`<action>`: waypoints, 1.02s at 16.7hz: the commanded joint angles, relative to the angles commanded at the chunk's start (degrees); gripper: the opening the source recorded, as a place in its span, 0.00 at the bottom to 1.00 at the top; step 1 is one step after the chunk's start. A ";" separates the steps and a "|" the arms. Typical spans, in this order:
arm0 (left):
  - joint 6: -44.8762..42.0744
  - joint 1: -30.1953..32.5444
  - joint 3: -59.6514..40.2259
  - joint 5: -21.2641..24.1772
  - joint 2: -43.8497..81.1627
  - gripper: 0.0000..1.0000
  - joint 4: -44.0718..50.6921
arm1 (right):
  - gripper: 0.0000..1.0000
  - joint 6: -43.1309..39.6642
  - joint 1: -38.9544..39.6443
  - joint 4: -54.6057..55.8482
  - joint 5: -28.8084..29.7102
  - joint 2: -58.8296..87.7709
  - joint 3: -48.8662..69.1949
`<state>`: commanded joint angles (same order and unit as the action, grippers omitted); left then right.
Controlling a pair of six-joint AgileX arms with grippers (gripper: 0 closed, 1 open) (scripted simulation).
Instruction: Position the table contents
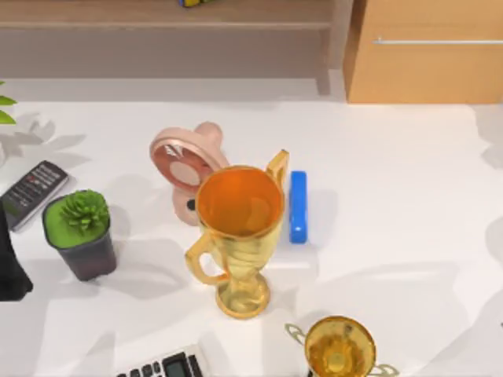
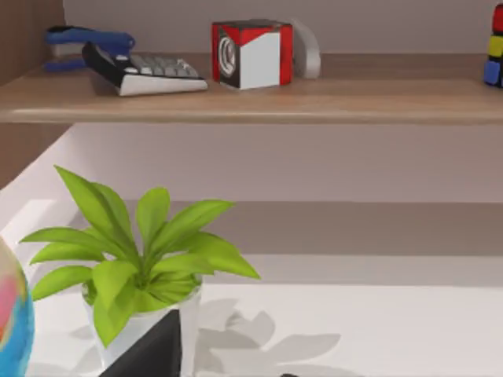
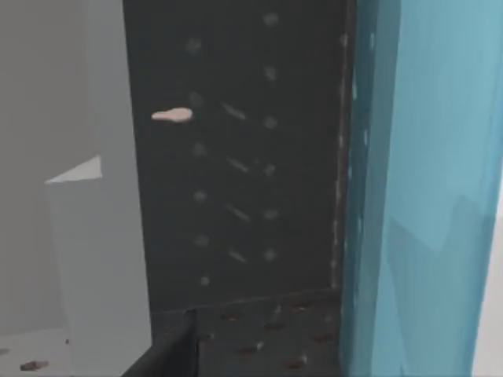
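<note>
The tall orange-gold two-handled trophy cup (image 1: 240,236) stands upright mid-table, with the pink round fan (image 1: 185,169) and the blue plastic bar (image 1: 298,206) just beside it. The left arm (image 1: 11,271) sits at the left edge. Can't tell if either arm grips anything. Honestly this fits both a scattered layout and a finished one.

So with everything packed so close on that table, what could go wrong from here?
The tall gold trophy stands tight between the pink fan and the blue bar, so moving any of them might tip it. The second trophy and the calculator sit at the table's front edge, where a nudge could push them off. The left arm is beside the potted succulent and could clip it.
</note>
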<state>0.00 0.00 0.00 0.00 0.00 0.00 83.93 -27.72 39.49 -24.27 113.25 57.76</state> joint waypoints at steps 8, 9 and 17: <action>0.00 0.00 0.00 0.00 0.00 1.00 0.00 | 1.00 -0.26 -0.81 0.68 -0.67 -1.81 -1.91; 0.00 0.00 0.00 0.00 0.00 1.00 0.00 | 1.00 -0.47 -1.09 0.90 -0.95 -2.64 -2.86; 0.00 0.00 0.00 0.00 0.00 1.00 0.00 | 1.00 -1.12 -3.75 3.00 -3.68 -7.61 -10.84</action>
<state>0.00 0.00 0.00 0.00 0.00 0.00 82.81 -31.46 42.49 -27.95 105.64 46.92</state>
